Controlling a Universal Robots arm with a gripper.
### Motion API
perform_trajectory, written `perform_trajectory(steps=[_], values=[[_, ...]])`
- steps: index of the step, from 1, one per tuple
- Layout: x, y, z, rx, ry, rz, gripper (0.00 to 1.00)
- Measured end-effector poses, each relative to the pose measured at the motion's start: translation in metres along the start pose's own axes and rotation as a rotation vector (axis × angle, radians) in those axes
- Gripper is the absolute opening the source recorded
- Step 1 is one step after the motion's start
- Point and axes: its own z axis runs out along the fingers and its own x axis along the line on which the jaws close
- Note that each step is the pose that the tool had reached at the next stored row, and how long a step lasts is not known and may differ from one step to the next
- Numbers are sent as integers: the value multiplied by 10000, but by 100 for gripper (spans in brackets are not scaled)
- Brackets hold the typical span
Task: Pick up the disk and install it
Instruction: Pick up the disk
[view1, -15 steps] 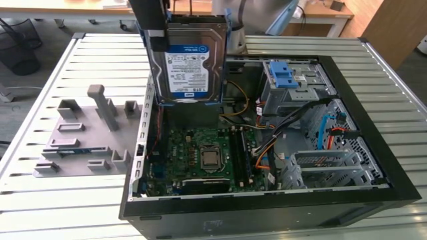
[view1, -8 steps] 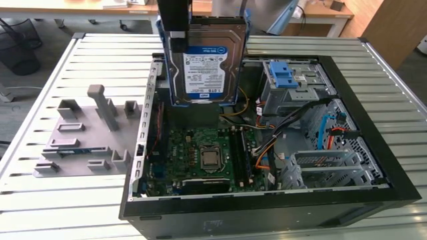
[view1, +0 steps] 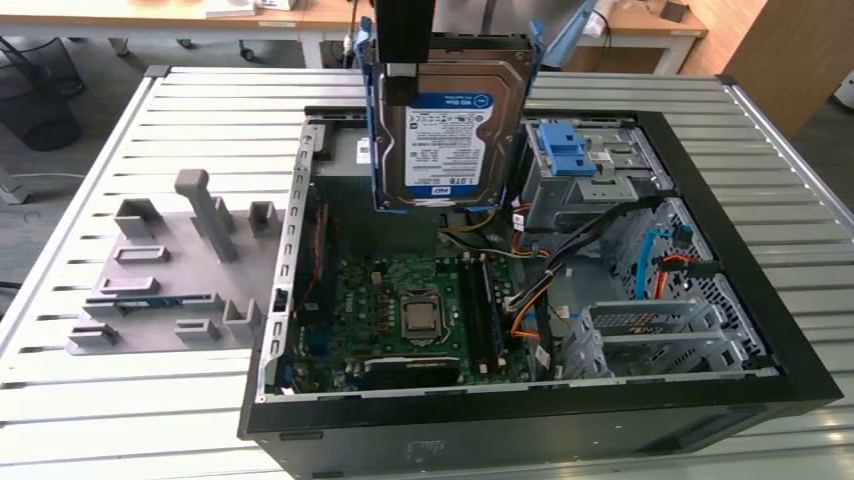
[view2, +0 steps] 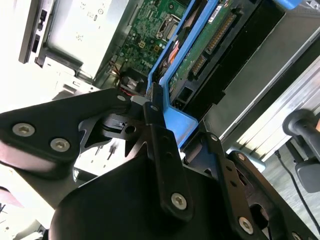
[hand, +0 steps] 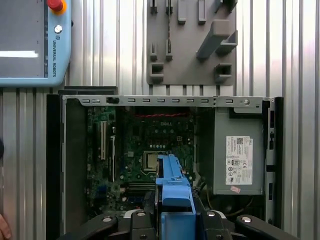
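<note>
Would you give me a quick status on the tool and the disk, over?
Tool shut on the disk. Disk held on edge above the open computer case. Loose cables lie in the case below.

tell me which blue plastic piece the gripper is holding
The blue frame edging the disk, clamped in the gripper above the case; the blue latch sits inside it.

An open case (view1: 534, 425) lay on a slatted table (view1: 120, 410), its motherboard (view1: 400, 285) exposed. A grey fixture (view1: 154, 285) sat beside it on the exterior view's left. Inside were a blue latch (view1: 563, 152) and a power supply (hand: 239, 135).
</note>
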Motion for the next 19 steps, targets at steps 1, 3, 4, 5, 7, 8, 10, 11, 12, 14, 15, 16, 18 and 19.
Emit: perform_trajectory(steps=[1, 3, 4, 5, 7, 8, 10, 11, 12, 14, 15, 16, 18, 19], values=[[0, -22, 0, 0, 0, 0, 36], [-1, -55, 0, 0, -1, -1, 36], [-1, -69, 0, 0, 0, -2, 36], [-1, -84, 0, 0, 0, -1, 36], [-2, -122, 0, 0, 0, -1, 36], [-2, -142, 0, 1, -1, -1, 36], [-2, -181, 0, 0, -1, 0, 36], [0, -201, 0, 0, 0, -1, 36], [2, -223, 0, 1, -1, -1, 36], [5, -256, -1, 0, 0, 5, 36], [6, -268, -1, 0, 0, 17, 36], [8, -279, -1, 0, -1, 28, 36], [10, -302, -1, 1, 0, 49, 36], [11, -315, -1, 0, -1, 58, 36]])
